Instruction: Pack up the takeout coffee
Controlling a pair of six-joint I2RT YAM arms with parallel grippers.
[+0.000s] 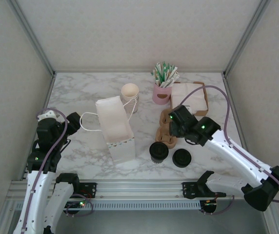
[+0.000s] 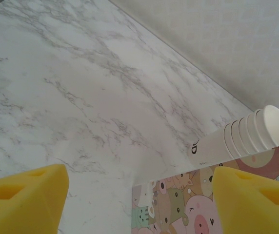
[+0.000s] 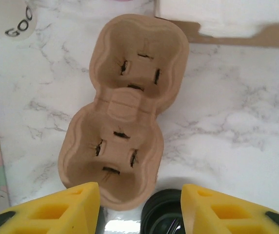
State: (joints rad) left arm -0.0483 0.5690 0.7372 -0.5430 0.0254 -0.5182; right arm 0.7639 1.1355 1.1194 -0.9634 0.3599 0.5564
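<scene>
your right gripper (image 3: 140,189) was nearer, its parted jaws seemingly straddling the cup carrier; the left gripper (image 2: 139,171) stood parted too.

One white-and-grey marble-patterned bench (image 1: 81,92) carries everything. On it there is one white paper bag with cord handles and a cartoon-print band (image 1: 115,129). There is one stack of cream paper cups (image 1: 129,92), and the left wrist view shows five or so nested rims. One small takeaway cup with a round black plastic lid (image 1: 159,152) is there, and one loose round black lid (image 1: 181,158). One brown moulded-pulp cup carrier (image 3: 125,112) has two wells. One pink holder (image 1: 162,93) holds green-and-white sticks (image 1: 165,73), too many and too bunched to count. One brown cardboard tray (image 1: 204,108) holds one pile of white napkins (image 1: 188,95).
</scene>
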